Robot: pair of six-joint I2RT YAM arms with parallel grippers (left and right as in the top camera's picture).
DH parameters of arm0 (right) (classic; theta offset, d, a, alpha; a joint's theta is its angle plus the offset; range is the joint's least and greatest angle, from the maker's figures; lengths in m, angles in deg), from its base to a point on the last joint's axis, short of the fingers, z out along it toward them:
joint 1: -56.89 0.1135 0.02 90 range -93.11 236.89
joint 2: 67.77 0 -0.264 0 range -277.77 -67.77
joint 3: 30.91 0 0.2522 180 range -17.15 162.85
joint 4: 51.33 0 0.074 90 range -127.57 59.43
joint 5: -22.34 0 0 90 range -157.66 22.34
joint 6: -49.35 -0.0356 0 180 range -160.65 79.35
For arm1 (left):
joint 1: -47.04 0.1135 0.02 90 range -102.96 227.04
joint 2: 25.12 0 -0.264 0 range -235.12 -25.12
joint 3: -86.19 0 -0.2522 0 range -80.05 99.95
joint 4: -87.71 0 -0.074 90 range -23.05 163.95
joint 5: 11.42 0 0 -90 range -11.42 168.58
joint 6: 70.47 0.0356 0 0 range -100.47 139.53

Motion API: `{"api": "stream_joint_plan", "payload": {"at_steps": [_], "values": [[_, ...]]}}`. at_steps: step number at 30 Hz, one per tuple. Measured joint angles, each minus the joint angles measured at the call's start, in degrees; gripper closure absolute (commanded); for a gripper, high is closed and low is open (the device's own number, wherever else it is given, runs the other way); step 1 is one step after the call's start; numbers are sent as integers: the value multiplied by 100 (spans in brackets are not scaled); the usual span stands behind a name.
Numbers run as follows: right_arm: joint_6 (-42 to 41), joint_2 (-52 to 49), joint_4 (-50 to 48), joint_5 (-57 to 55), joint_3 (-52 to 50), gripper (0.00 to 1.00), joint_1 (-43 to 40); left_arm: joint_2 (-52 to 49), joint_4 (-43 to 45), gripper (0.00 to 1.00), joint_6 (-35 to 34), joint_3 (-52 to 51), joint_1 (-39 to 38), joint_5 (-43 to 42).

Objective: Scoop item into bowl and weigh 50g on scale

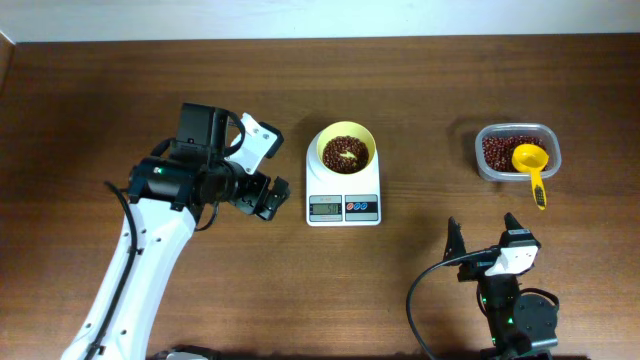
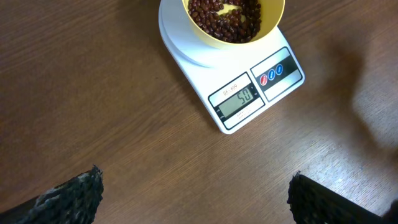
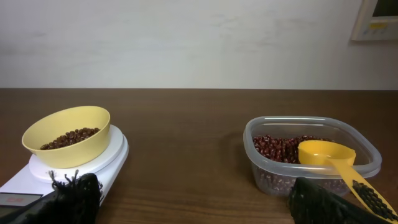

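Observation:
The pale yellow bowl [image 1: 321, 150] stands on the white scale [image 1: 343, 208], with a layer of dark reddish beans [image 1: 345, 156] in it. In the left wrist view the scale [image 2: 273, 81] shows 50 on its display, in front of the bowl [image 2: 230, 42] and its beans [image 2: 224, 15]. My left gripper [image 1: 270, 196] hovers open just left of the scale; its fingertips [image 2: 87, 186] hold nothing. My right gripper [image 1: 482, 228] hovers open near the front edge, aimed between the bowl [image 3: 68, 152] and the container, and it too is empty.
A clear rounded-square container [image 1: 478, 152] of beans sits at the back right, with a yellow handled scoop [image 1: 530, 160] lying in it, handle toward the front. In the right wrist view the container [image 3: 298, 177] and scoop [image 3: 326, 154] are at right, a pale wall behind.

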Motion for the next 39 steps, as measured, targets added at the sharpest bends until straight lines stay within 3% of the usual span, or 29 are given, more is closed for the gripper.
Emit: {"api": "stream_joint_plan", "payload": {"at_steps": [21,22,24,25,28,33,36,39], "values": [[2,-7,2,2,0,1,-33,0,-216,1,0,0,0,0],[0,-7,0,2,0,2,-33,0,-216,13,0,0,0,0],[0,-7,0,2,0,1,-33,0,-188,16,-20,0,0,-2],[0,-7,0,2,0,1,-33,0,-177,1,-17,0,0,-2],[2,-7,0,2,0,1,-33,31,-238,1,-42,-9,0,-168],[0,-13,2,2,0,1,-33,970,837,1,-42,-52,0,-304],[0,-17,2,2,0,1,-33,1550,560,1,-44,-81,0,-39],[0,-20,0,0,0,1,-33,2404,715,1,-39,-728,7,289]]}}
